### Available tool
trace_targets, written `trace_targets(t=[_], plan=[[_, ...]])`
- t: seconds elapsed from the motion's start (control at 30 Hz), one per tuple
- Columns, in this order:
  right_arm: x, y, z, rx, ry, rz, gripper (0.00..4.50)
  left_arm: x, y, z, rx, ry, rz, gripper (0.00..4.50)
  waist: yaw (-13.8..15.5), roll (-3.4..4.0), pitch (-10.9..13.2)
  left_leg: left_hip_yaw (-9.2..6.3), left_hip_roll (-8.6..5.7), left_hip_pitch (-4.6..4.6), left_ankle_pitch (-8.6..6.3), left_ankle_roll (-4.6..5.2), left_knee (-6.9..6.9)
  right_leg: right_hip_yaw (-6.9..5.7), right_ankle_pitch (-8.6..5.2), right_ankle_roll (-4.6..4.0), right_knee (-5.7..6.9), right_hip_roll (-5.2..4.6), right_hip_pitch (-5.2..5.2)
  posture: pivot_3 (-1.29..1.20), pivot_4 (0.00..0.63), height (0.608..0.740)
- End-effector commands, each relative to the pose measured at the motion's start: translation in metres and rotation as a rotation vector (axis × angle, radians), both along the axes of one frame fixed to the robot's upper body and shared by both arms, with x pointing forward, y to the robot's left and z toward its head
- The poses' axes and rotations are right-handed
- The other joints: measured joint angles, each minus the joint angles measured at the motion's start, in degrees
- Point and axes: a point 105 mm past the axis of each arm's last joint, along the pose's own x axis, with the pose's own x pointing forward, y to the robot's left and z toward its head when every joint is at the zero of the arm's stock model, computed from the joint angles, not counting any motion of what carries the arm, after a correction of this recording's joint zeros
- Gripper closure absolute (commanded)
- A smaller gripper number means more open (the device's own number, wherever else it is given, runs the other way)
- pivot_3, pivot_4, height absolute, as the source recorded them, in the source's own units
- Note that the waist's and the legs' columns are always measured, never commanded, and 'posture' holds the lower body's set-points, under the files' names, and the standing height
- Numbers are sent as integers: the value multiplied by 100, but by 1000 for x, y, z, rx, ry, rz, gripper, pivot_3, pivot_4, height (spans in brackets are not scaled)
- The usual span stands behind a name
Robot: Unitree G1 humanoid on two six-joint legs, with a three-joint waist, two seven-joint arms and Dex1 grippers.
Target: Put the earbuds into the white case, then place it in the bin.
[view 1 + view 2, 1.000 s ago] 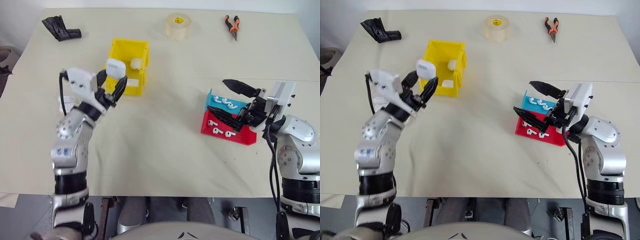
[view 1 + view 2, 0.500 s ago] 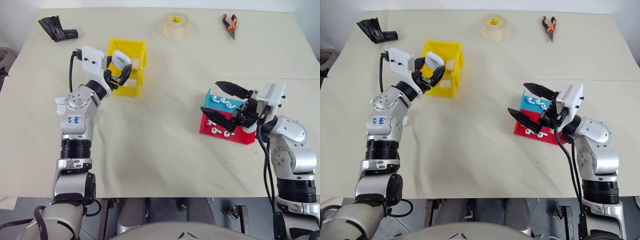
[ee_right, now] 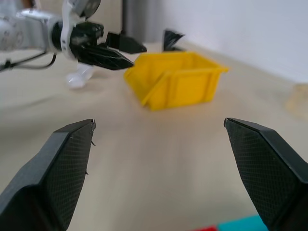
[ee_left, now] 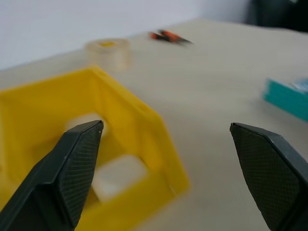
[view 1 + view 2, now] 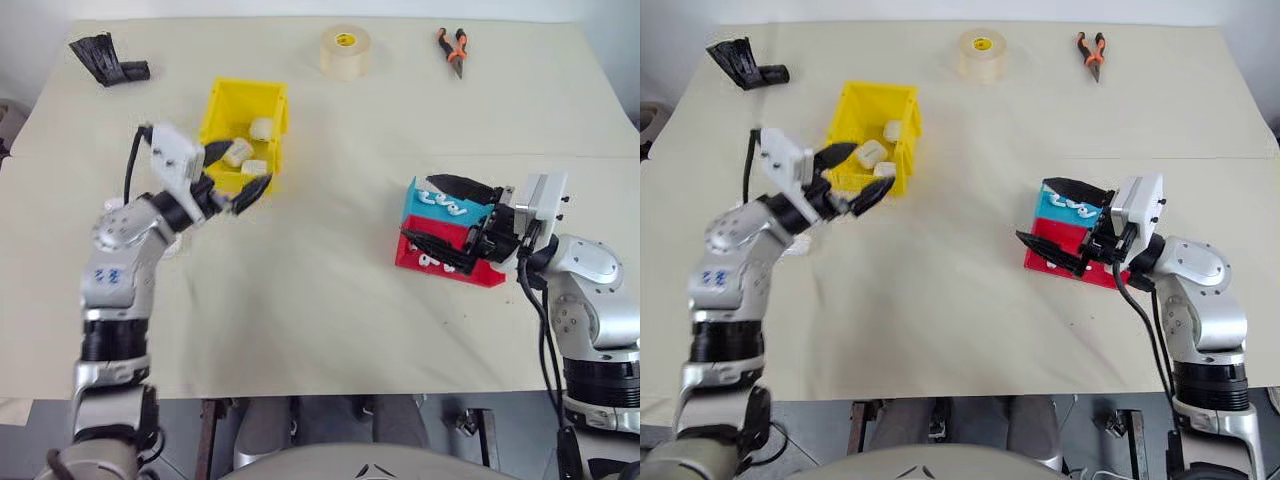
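- Beige cloth-covered table (image 5: 320,290); far-left corner holds a black angular plastic part (image 5: 105,58).
- My left gripper (image 5: 236,172) spread wide, empty, just beside the bright yellow plastic open-top bin (image 5: 222,108).
- Glossy white rounded earbud cases (image 5: 238,152) lie inside the bin: light, slippery, best pinched across flat faces.
- Tiny white earbuds (image 5: 445,201) rest in shallow blue tray (image 5: 418,200) and red tray (image 5: 478,274).
- My right gripper (image 5: 452,222) spread over the trays.
- No legible writing.

Brightness: head views evenly and brightly lit; table (image 5: 330,300) rendered pale cream.
Shadows: soft and faint, no hard edges noted.
Glare: none observed.
Blur: left wrist view, bin (image 4: 96,159) smeared.
Focus: tape roll (image 4: 108,50) and far background rendered soft.
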Motion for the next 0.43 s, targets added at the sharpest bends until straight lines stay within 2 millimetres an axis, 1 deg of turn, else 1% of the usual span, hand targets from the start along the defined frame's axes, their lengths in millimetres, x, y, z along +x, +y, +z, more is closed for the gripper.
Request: trace_targets(t=[0.03,0.13,0.2,0.3,0.43], plan=[[-7,-8,-3,-40,31,49,0,-29,-1,3,67,-79,-140,9,9,0,0,0,0,-1,0,0,1,0,0,0,0,0,0,0,150,740],[-10,-16,-9,-85,50,64,0,-43,5,-9,124,-62,-180,9,25,0,0,0,1,-1,0,0,7,2,0,0,2,0,0,0,150,740],[-10,-19,-10,-98,48,66,0,-47,8,-14,149,-66,-190,9,29,0,0,0,1,-2,0,0,7,2,0,0,2,0,0,0,150,740],[-7,-22,-11,-88,36,42,0,-45,9,-18,156,-80,-175,9,27,0,0,1,0,-1,0,0,7,3,0,0,1,-1,0,0,150,740],[-6,-23,-14,-81,24,19,0,-43,4,-15,152,-118,-161,9,26,0,0,1,0,-1,0,0,7,3,0,0,2,-1,0,0,150,740]])
